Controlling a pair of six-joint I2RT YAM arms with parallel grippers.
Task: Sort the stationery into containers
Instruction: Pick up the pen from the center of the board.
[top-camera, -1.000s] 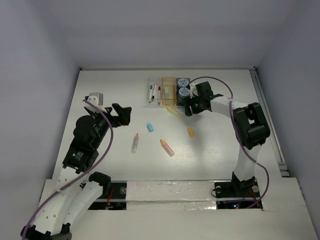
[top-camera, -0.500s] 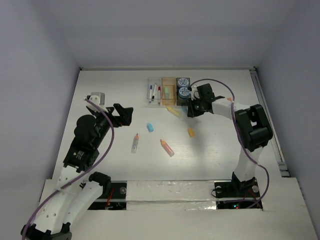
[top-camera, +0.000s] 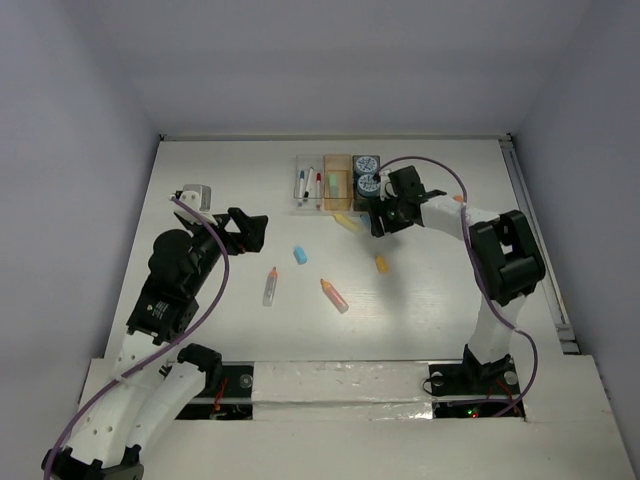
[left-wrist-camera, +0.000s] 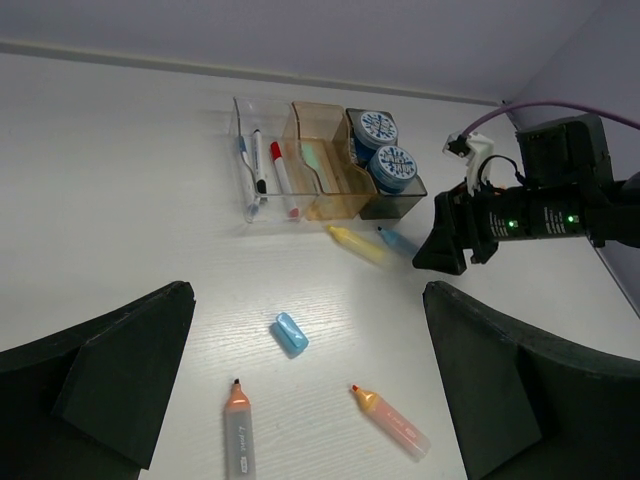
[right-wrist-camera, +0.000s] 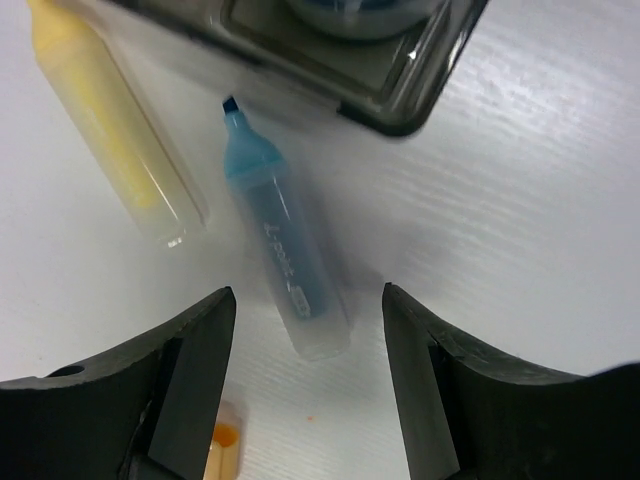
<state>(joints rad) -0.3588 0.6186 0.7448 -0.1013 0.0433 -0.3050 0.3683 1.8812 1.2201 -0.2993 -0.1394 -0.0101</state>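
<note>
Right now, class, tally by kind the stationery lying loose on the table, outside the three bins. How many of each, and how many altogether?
Markers: 4 (yellow marker, blue marker, orange-capped marker, orange-pink marker)
Small bits: 3 (blue bit, two orange bits)
Total: 7

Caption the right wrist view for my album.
Open right gripper hovers over a blue marker beside a yellow marker, near the dark bin.
</note>
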